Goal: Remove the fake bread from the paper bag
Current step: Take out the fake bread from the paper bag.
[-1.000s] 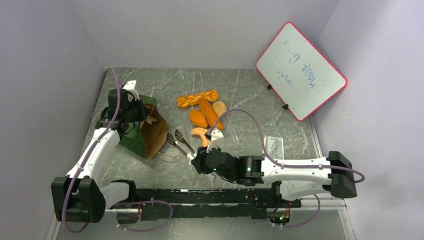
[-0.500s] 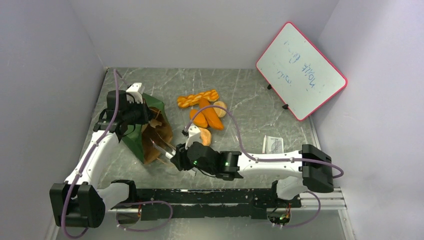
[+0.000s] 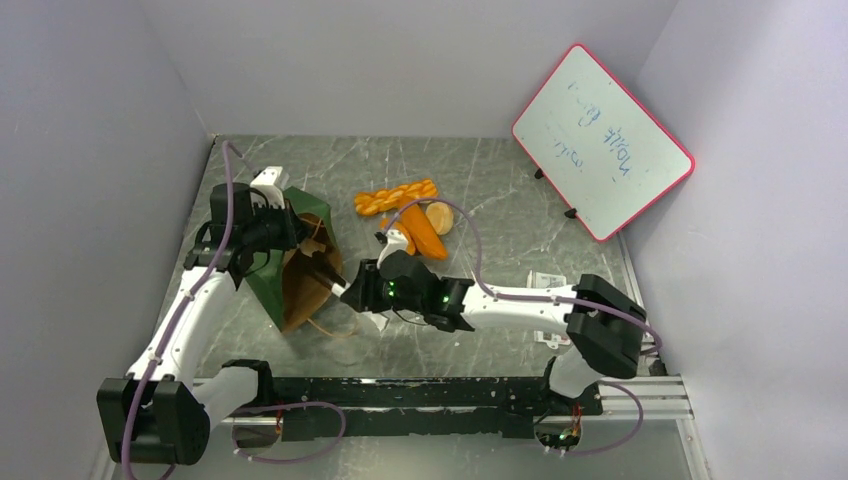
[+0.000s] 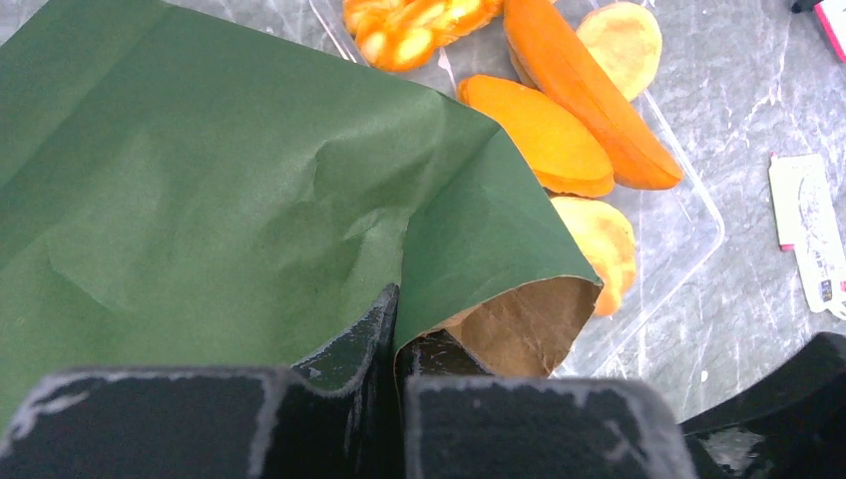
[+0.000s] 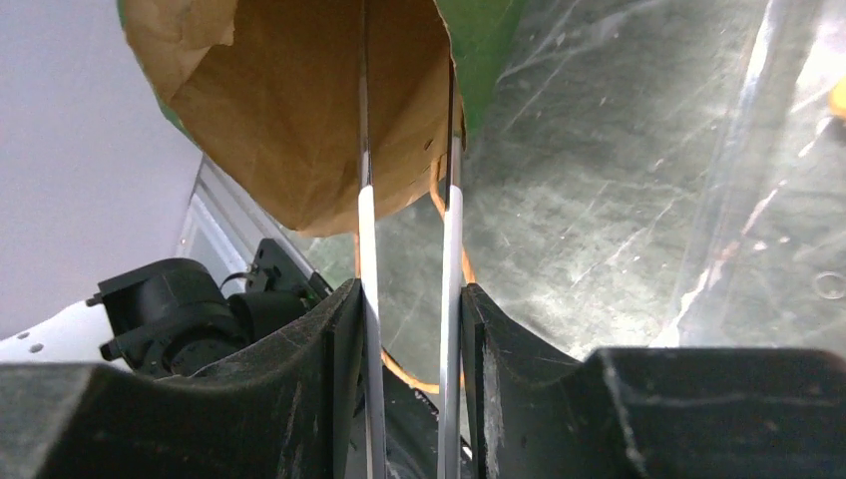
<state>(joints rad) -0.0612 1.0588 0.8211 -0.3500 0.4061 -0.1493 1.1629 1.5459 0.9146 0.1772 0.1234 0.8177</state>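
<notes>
The paper bag (image 3: 283, 262), green outside and brown inside, lies tilted with its mouth toward the right; it also shows in the left wrist view (image 4: 219, 190) and the right wrist view (image 5: 299, 110). My left gripper (image 3: 275, 225) is shut on the bag's rim (image 4: 399, 329). My right gripper (image 3: 350, 292) is shut on the metal tongs (image 5: 409, 200), whose two arms reach into the bag's mouth. The fake bread (image 3: 415, 215) lies outside the bag: a braided loaf (image 3: 395, 196), oval rolls (image 4: 544, 135) and a pale bun (image 3: 440, 217). What is inside the bag is hidden.
The bread rests on a clear plastic tray (image 4: 688, 215). A red-framed whiteboard (image 3: 602, 140) leans at the back right. A small white label (image 3: 548, 290) lies on the marble table. Walls close in on the left, back and right.
My right gripper has moved left with the tongs, and their tips now reach into the bag's mouth. My left gripper has lifted and turned the bag's rim a little.
</notes>
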